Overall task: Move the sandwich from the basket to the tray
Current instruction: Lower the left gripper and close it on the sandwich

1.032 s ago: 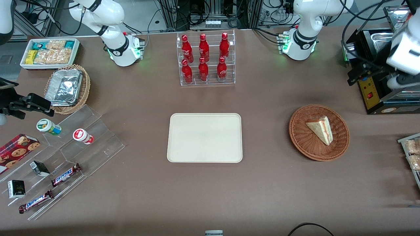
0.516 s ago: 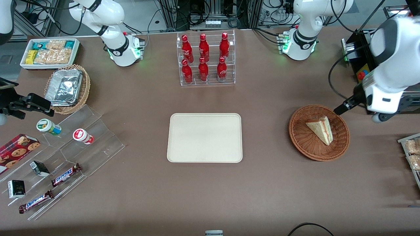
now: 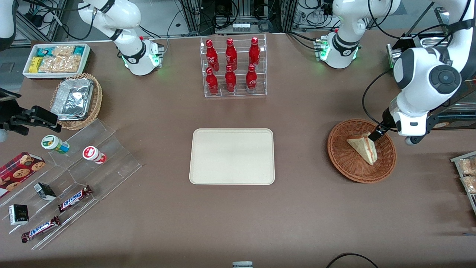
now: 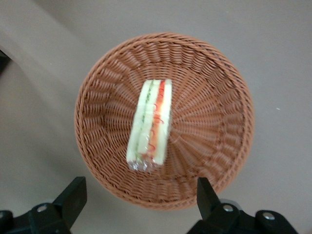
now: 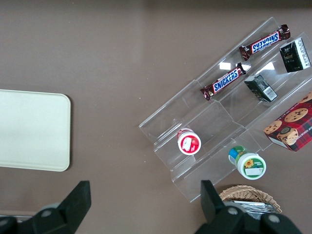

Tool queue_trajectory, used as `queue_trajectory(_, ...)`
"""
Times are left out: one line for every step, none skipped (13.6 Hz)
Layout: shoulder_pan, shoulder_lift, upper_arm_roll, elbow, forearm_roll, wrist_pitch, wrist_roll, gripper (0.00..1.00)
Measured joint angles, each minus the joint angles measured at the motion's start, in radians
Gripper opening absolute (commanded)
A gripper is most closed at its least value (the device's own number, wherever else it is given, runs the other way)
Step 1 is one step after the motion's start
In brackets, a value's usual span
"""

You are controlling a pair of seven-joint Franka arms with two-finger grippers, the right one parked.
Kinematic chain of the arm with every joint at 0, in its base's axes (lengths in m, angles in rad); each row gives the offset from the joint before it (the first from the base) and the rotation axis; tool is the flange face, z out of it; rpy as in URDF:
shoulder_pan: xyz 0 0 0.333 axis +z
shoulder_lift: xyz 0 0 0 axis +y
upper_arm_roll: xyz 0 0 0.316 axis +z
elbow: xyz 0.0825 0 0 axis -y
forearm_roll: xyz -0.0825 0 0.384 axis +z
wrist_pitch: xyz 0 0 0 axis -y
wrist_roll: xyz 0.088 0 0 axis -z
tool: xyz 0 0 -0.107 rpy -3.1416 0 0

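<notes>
While your left gripper (image 4: 139,204) hangs spread above the round reddish-brown wicker basket (image 4: 97,92), the cream triangular sandwich (image 4: 150,124) stands edge-up — fingers are still well above it and short of it.

the left arm has been swung in from the working arm's end of the table, and its gripper (image 3: 375,134) has been brought over the basket (image 3: 346,163), where one dark fingertip is now seen at the sandwich's (image 3: 362,148) end farthest from the front camera. in the wrist view the gripper (image 4: 139,195) is held above the basket (image 4: 209,87) with its fingers (image 4: 73,197) spread wide, clear of the sandwich (image 4: 152,124).
</notes>
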Motion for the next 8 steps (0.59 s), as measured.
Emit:
queue_trajectory(0.003,0.006,0.001,-0.032,0.012,0.046,-0.003,1.0)
queue_trajectory(0.005,0.011,0.001,-0.075,0.017,0.109,-0.007,1.0)
queue_trajectory(0.008,0.016,0.001,-0.119,0.018,0.172,-0.013,1.0)
queue_trajectory(0.012,0.02,0.001,-0.16,0.018,0.228,-0.023,1.0)
queue_trajectory(0.014,0.024,0.001,-0.192,0.018,0.271,-0.032,1.0)
queue_trajectory(0.015,0.029,0.001,-0.216,0.018,0.307,-0.037,1.0)
queue_trajectory(0.015,0.035,0.001,-0.237,0.018,0.344,-0.04,1.0)
queue_trajectory(0.015,0.041,0.001,-0.253,0.018,0.375,-0.043,1.0)
